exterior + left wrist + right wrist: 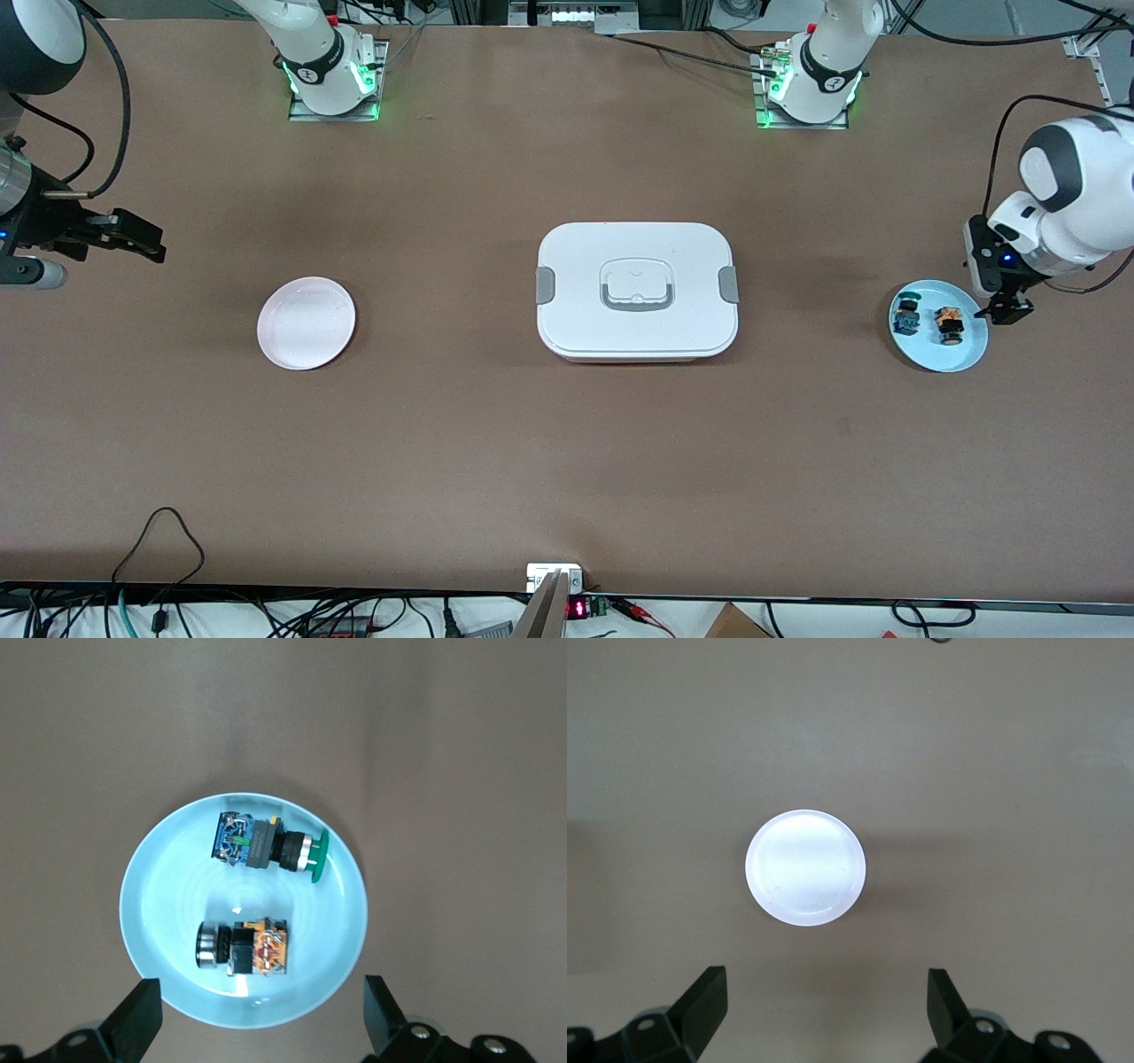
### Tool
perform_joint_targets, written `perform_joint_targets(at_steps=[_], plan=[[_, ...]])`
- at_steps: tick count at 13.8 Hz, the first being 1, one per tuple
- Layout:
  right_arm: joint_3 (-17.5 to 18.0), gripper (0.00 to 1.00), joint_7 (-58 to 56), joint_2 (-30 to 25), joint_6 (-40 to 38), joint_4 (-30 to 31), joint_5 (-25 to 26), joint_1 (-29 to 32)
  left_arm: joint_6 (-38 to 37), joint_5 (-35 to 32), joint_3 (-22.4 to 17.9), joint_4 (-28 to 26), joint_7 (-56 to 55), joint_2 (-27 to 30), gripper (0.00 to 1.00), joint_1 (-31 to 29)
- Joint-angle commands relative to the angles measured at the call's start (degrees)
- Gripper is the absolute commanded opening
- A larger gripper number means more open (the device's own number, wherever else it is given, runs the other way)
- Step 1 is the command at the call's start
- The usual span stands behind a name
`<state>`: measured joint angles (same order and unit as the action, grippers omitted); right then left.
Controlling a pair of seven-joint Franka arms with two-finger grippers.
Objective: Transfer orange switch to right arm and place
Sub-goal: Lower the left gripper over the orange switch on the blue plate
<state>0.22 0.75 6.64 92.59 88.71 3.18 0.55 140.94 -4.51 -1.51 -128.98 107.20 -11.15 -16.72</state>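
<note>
The orange switch (pixel 950 324) lies on its side on a light blue plate (pixel 967 357) at the left arm's end of the table. In the left wrist view the orange switch (pixel 250 948) shows a black barrel and an orange-tan block, resting on the blue plate (pixel 173 895). My left gripper (pixel 1005 309) hangs over the plate's edge; the left gripper (pixel 261 999) is open and holds nothing. My right gripper (pixel 137 237) hovers over the table at the right arm's end, beside a white plate (pixel 306 322). The right gripper (pixel 827 990) is open and holds nothing, with the white plate (pixel 805 865) below it.
A blue-and-black part with a green cap (pixel 906 316) shares the blue plate, seen also as the blue-and-black part (pixel 266 843) in the left wrist view. A white lidded box with grey latches (pixel 636 288) sits at the table's middle. Cables run along the edge nearest the front camera.
</note>
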Motion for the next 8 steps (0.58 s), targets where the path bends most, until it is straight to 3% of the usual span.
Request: perform_joint_targets(at_steps=[1,5,8], plan=[[-3.10,1.00,-0.93,-0.67,-2.77,-0.12,-0.80,0.50,5.38,-0.94,0.54,0.66,5.98,-4.39,1.00,-0.94],[-2.42,1.00,-0.15,3.81,-1.36,-0.64,-1.16,-0.37,10.31,-0.86,0.72,1.01,8.81,-7.65,1.00,-2.16],[-2.50,1.00,0.04,3.90,0.13,-1.44,-1.07,-1.08,10.40,1.07,0.72,1.80,8.64,-8.97,1.00,-3.31]])
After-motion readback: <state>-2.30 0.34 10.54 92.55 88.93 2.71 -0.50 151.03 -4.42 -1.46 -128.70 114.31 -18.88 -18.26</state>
